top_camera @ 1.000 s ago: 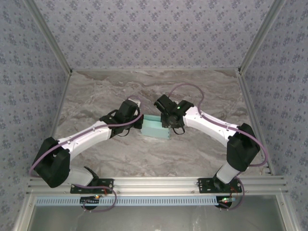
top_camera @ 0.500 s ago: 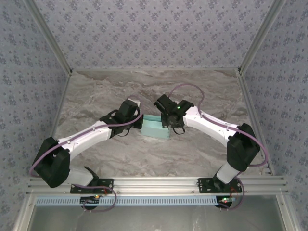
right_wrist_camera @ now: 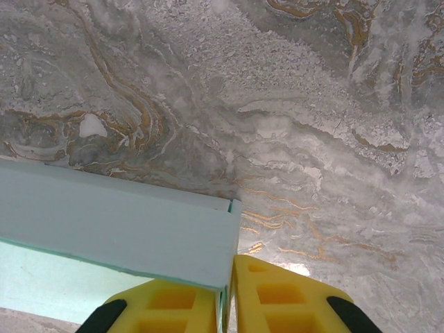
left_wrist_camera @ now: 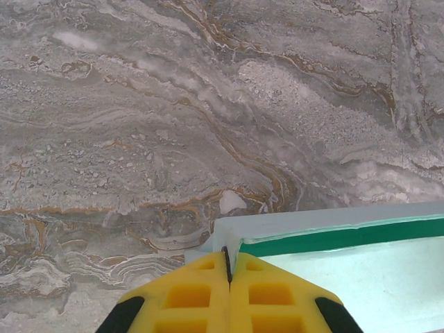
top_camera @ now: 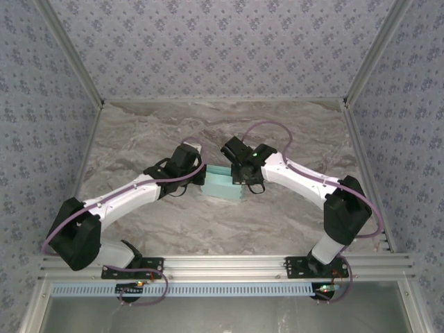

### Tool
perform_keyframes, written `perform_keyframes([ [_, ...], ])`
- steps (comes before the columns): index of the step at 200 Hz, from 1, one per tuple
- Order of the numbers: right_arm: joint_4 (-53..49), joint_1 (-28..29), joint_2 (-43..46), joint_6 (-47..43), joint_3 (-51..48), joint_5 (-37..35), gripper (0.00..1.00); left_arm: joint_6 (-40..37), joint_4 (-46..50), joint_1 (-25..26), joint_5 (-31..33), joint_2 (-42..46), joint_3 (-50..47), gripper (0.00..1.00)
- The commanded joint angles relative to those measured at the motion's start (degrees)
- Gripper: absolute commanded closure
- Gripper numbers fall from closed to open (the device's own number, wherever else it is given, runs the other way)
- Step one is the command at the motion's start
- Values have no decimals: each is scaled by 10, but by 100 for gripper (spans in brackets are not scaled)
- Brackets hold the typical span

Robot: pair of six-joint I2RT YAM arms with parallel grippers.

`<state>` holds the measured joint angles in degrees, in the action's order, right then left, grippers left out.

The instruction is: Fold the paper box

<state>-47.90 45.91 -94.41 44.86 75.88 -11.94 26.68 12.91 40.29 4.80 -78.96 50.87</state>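
The paper box (top_camera: 223,186) is pale aqua card, partly set up, lying mid-table between both arms. My left gripper (top_camera: 202,175) stands at its left end. In the left wrist view its yellow fingers (left_wrist_camera: 187,295) are shut on the box's thin end wall, and the open inside of the box (left_wrist_camera: 347,277) stretches away to the right. My right gripper (top_camera: 243,182) stands at the right end. In the right wrist view its fingers (right_wrist_camera: 291,298) stand part open around the corner wall of the box (right_wrist_camera: 118,225), whose long side panel leans over the left finger.
The marble-patterned tabletop (top_camera: 291,139) spreads around the box on all sides. Patterned walls enclose the back and both sides. An aluminium rail (top_camera: 222,263) runs along the near edge by the arm bases.
The right arm has shifted slightly to the left, nudging the box a little that way. The left arm has held still.
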Motion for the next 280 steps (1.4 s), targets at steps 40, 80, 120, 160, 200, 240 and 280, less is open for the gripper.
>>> perform_keyframes([
  [40, -6, 9, -12, 8, 37, 1, 84, 13, -10, 7, -4, 4, 0, 100],
  [80, -11, 11, -14, 3, 46, -4, 81, 11, -9, 8, 3, 6, -1, 100],
  [120, -11, 12, -16, 4, 39, -8, 87, 15, -9, 8, 4, 7, -3, 100],
  [160, -3, 15, -20, 10, 33, -2, 87, 19, -13, 10, 4, 10, -6, 100],
  [200, 0, 15, -18, 14, 31, 0, 85, 21, -15, 11, 9, 13, -10, 100],
  [240, -18, 18, -17, -1, 44, -33, 82, 21, -15, 11, 13, 15, -14, 100],
  [280, -12, 21, -19, -3, 44, -29, 88, 22, -16, 11, 14, 14, -11, 100],
])
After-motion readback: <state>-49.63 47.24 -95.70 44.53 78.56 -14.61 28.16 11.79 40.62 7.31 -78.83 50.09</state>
